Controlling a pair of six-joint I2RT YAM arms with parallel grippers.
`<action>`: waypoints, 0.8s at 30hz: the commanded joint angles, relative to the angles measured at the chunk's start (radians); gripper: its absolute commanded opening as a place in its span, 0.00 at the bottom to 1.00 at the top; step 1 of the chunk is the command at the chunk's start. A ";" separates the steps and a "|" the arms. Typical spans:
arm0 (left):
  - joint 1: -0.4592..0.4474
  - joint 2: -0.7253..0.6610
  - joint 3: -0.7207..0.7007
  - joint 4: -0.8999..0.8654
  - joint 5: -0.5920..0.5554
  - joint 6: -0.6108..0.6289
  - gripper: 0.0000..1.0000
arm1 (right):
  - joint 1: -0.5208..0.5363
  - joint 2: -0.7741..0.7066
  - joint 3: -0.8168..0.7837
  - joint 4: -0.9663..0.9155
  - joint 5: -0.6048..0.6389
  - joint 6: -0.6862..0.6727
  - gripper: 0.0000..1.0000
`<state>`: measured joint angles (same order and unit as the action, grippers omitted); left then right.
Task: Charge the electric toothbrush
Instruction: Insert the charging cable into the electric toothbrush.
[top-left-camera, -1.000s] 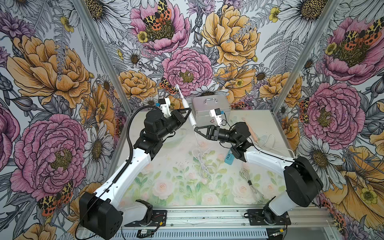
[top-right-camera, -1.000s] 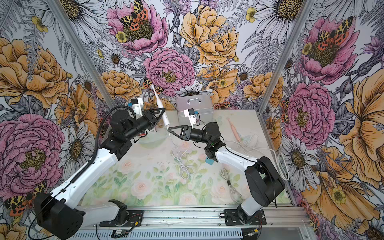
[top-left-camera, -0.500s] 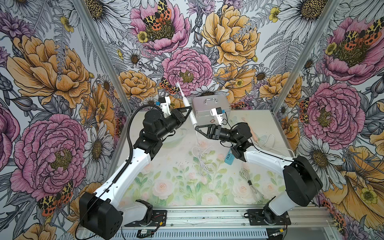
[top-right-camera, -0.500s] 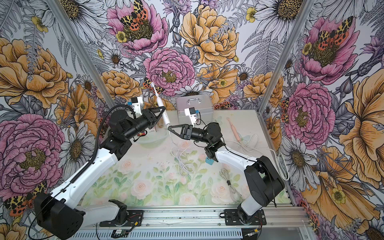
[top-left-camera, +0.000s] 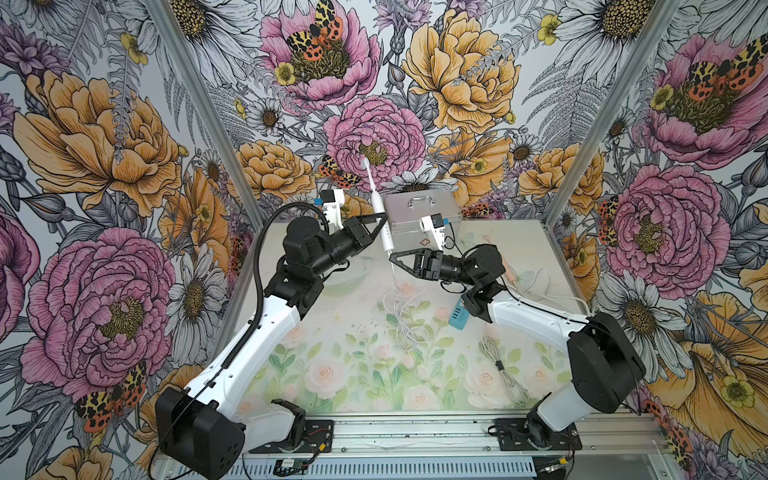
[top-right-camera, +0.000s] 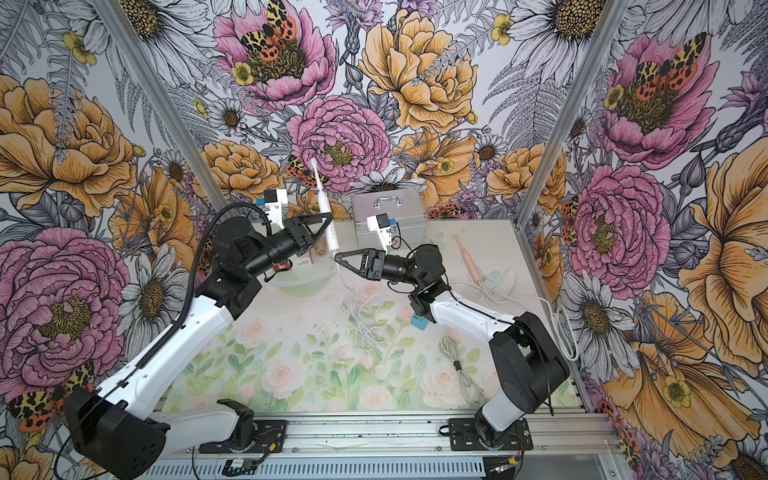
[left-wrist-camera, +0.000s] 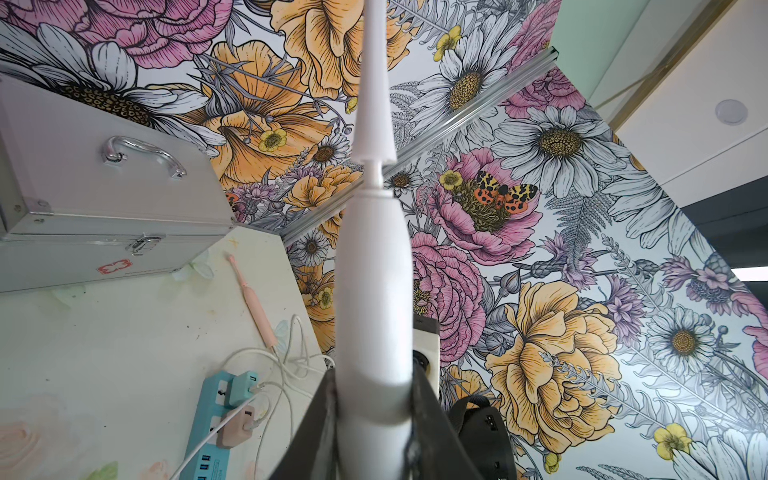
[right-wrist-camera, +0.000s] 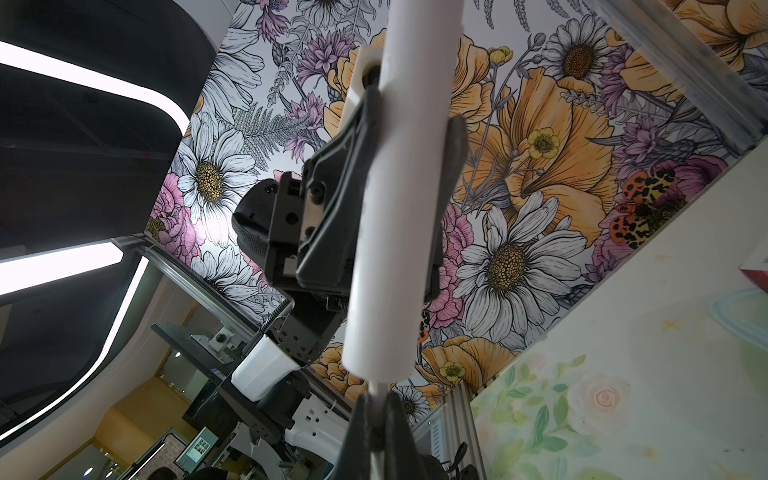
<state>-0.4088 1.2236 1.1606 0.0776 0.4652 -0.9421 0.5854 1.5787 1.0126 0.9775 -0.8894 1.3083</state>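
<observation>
Since a second ago, right gripper has stayed nearly still; left arm has tilted the white toothbrush more upright. Both top views: left gripper clamps white toothbrush mid-handle, upright, brush head up, raised beside silver case. Right gripper, pinched tight on white cable end, sits just below its base. Left wrist: jaws partly closed, snug around white toothbrush. Right wrist: plug touches the base, squeezed between fingertips; seated or not, cannot tell

A red cross sign marks the silver case.
</observation>
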 joint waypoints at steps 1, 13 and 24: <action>-0.048 -0.039 -0.059 -0.101 0.102 0.063 0.00 | -0.015 -0.040 0.054 0.062 0.151 -0.024 0.00; -0.059 -0.047 -0.144 -0.014 0.202 0.071 0.00 | -0.015 -0.033 0.102 0.116 0.194 -0.019 0.00; -0.015 -0.063 -0.040 0.008 0.039 0.102 0.00 | 0.041 -0.034 0.041 -0.234 0.065 -0.220 0.09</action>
<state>-0.4149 1.1728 1.0866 0.1566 0.4587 -0.8642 0.6167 1.5616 1.0332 0.8558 -0.8982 1.1904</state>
